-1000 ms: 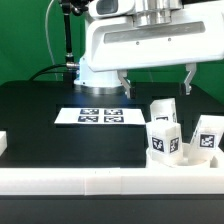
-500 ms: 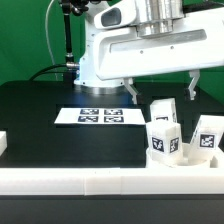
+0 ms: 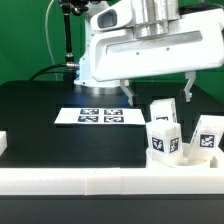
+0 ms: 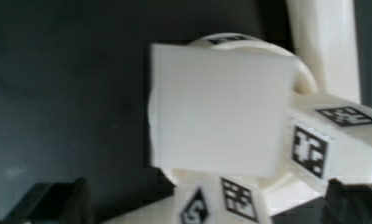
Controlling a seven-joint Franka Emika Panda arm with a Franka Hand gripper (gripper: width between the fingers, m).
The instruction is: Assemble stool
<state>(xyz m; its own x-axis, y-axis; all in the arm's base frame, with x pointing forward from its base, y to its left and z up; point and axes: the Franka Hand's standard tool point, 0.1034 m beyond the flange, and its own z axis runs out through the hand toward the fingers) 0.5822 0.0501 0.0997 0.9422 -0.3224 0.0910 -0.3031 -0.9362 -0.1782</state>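
Observation:
Three blocky white tagged legs stand bunched at the exterior view's right: one in front point(image 3: 164, 137), one behind it point(image 3: 162, 108), one at the far right point(image 3: 207, 136). My gripper point(image 3: 158, 88) hangs open and empty above them, its fingers point(image 3: 127, 92) spread to either side. In the wrist view a plain white leg face point(image 4: 215, 110) fills the middle, with tagged legs point(image 4: 316, 148) beside it. A curved white rim of the seat point(image 4: 233, 40) shows behind it. My gripper point(image 4: 209, 204) straddles the group, with dark fingertips point(image 4: 58, 202) wide apart.
The marker board point(image 3: 100, 115) lies flat on the black table point(image 3: 40, 120), at the exterior view's left of the legs. A long white border rail point(image 3: 90, 181) runs along the front edge. The robot base point(image 3: 95, 65) and a black post stand behind.
My gripper has come down slightly over the legs and shifted a little sideways. It stays open. The legs have not moved.

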